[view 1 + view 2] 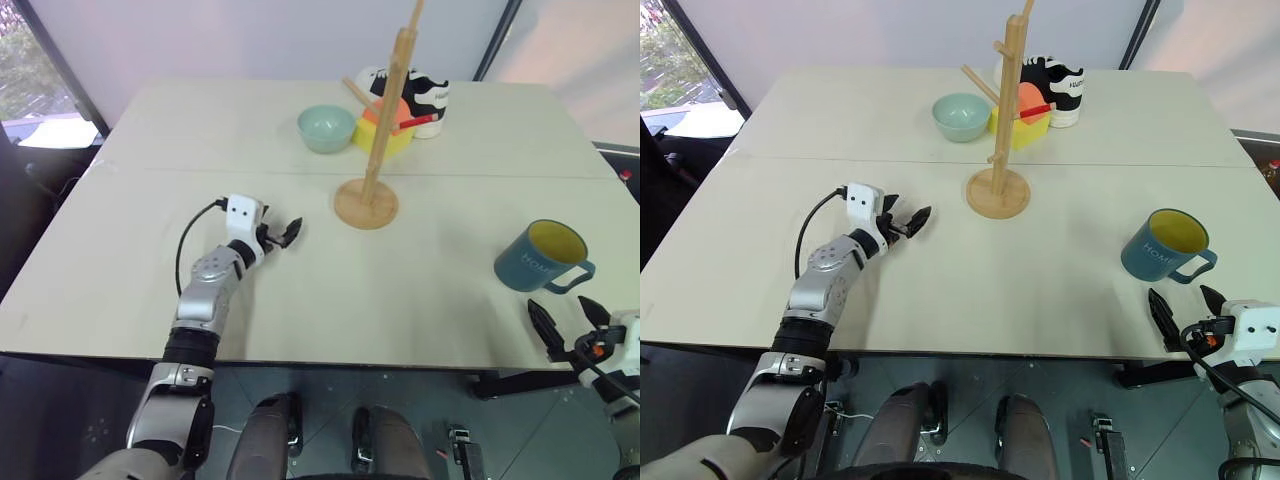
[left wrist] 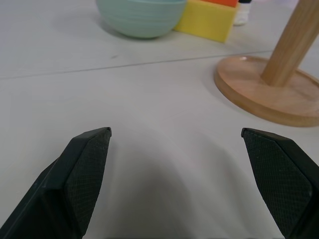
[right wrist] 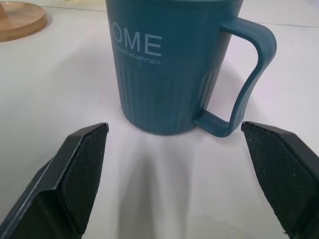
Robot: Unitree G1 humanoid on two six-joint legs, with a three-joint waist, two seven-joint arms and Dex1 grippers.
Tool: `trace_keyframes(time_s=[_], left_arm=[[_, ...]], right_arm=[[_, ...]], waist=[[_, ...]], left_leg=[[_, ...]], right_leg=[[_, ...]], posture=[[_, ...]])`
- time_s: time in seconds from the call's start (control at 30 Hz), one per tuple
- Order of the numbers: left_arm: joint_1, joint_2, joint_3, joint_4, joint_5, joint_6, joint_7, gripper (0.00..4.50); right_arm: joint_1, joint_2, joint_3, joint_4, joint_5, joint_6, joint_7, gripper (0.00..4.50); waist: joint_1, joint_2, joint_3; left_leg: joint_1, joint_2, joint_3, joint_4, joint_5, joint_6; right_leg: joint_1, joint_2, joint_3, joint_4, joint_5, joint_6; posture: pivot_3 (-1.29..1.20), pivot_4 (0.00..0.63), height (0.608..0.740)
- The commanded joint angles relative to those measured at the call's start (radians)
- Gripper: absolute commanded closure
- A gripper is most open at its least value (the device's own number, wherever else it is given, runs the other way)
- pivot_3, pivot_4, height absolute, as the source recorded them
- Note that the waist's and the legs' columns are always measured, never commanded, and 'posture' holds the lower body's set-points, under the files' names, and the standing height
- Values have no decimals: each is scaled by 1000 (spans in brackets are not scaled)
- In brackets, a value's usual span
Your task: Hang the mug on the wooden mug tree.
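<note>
The left hand (image 1: 283, 236) rests low over the counter (image 1: 130, 210) with its two black fingers spread apart and nothing between them, pointing toward the round base of the wooden mug tree (image 1: 378, 150), which stands upright just beyond it. Behind the tree sit a pale green bowl (image 1: 326, 128) and a yellow block (image 1: 372, 137), both well apart from the work. Further right, the mug (image 1: 540, 256) stands upright on the counter near its front edge, yellow inside, its loop handle turned toward the right hand (image 1: 570, 322). That hand hovers just short of the mug, released, its fingers (image 3: 82, 174) wide apart and holding nothing, the mug body and handle sitting ahead of the gap in the right wrist view. The mug looks like molded plastic: stiff, fairly light for its size, smooth enough to slip, and unlikely to chip if knocked against the pole. A hold across the ribbed body below the rim seems soundest, since it leaves the handle free to slide over a peg; pinching the thin handle would likely let the mug swing.
</note>
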Motion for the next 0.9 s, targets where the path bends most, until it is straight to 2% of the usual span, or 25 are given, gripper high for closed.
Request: trace_keyframes(time_s=[0.03,0.37,0.6,0.73,0.9], left_arm=[[2,6,-3,-51,1,2,-7,0],[4,0,9,-62,-21,24,-16,0],[49,6,-14,-142,-22,42,-44,0],[95,38,-64,-227,-55,17,-190,0],[159,87,-120,-374,-153,76,-384,0]], right_arm=[[2,-9,-13,-4,1,-19,7,66],[-13,-15,-13,17,-5,-18,19,66],[-22,-21,-18,30,-5,-13,23,66],[-37,-26,-29,42,-3,-15,12,66],[-56,-30,-45,68,-15,-29,-17,66]], waist=[[0,0,0],[0,0,0],[-1,0,0],[-1,0,0],[-1,2,-1]], left_leg=[[0,0,0,0,0,0],[0,0,0,1,0,0],[1,0,0,2,0,0],[1,0,0,2,0,0],[1,0,0,2,0,0]], right_leg=[[0,0,0,0,0,0],[0,0,0,2,0,0],[0,0,0,3,0,0],[0,0,0,3,0,0],[0,-1,1,3,0,-1]], posture=[[0,150,735],[0,150,735],[0,150,735],[0,150,735],[0,150,735]])
